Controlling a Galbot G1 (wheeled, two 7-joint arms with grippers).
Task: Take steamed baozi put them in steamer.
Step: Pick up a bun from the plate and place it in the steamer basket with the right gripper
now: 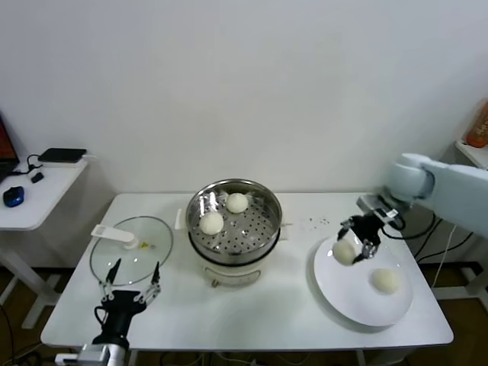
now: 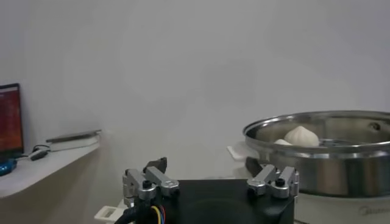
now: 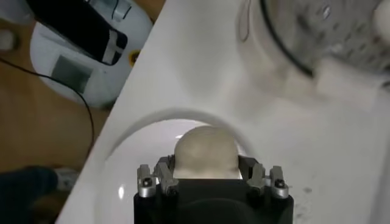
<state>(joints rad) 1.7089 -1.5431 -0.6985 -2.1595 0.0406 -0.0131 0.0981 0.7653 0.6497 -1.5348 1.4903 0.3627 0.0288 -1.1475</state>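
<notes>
On the white table [image 1: 252, 309] the biggest thing is the large white plate [image 1: 358, 301], which lies at the robot's right side. At the middle of the table stands the steamer [image 1: 259, 210], a shiny steel basket with a floor full of holes, on a white pot base [image 1: 232, 273]. To the robot's left of it, just beside, a flat glass lid [image 1: 130, 255] rests on the table.

Two steamed baozi lie inside the steamer, near each other at the far-left part of the basket: one [image 1: 237, 203] is farther from the robot, the other [image 1: 211, 223] is nearer. A third baozi [image 1: 385, 280] sits on the plate, alone.

The right gripper [image 1: 352, 245] is over the left part of the plate, and its fingers are clenched around the fourth baozi [image 3: 205, 152]; the right wrist view shows the bun between the two fingers with the plate below it. This bun is lifted from the plate.

The left gripper [image 1: 131, 282] is parked in the air at the near-left edge of the table, beside the lid, with fingers spread wide and nothing between them.
</notes>
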